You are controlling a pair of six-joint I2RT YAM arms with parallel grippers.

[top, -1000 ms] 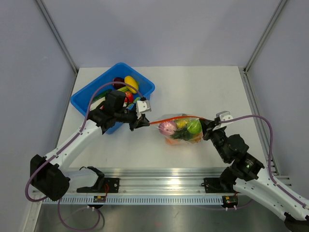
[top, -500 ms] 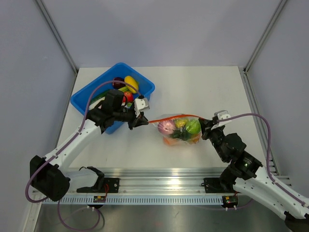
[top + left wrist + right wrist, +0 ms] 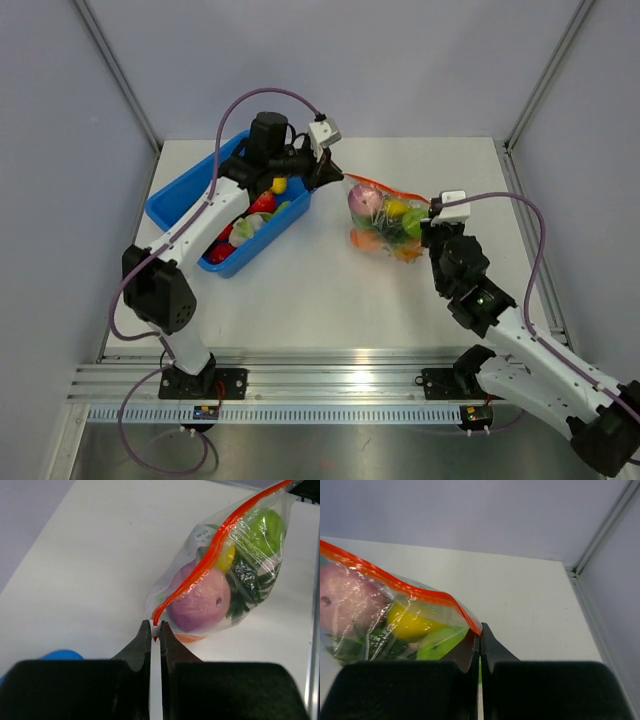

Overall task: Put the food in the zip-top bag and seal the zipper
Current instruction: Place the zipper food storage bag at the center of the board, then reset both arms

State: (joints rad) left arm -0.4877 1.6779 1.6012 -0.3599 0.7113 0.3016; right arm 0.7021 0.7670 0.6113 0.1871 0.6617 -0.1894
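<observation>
Top external: zip-top bag (image 3: 385, 215) stretched between tools; left tool (image 3: 335, 173), right tool (image 3: 431, 214) each pinch zipper (image 3: 385, 187) end.

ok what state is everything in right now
zip-top bag, filled with food, held by its mouth
zipper, stretched taut, looks closed
left end effector, shut on one end of the zipper
right end effector, shut on its other end
blue bin, part full of toy food

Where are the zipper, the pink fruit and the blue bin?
zipper (image 3: 214, 544), left wrist view, middle of the strip.
pink fruit (image 3: 197, 602), left wrist view, round side.
blue bin (image 3: 180, 180), top external view, left rim.
</observation>
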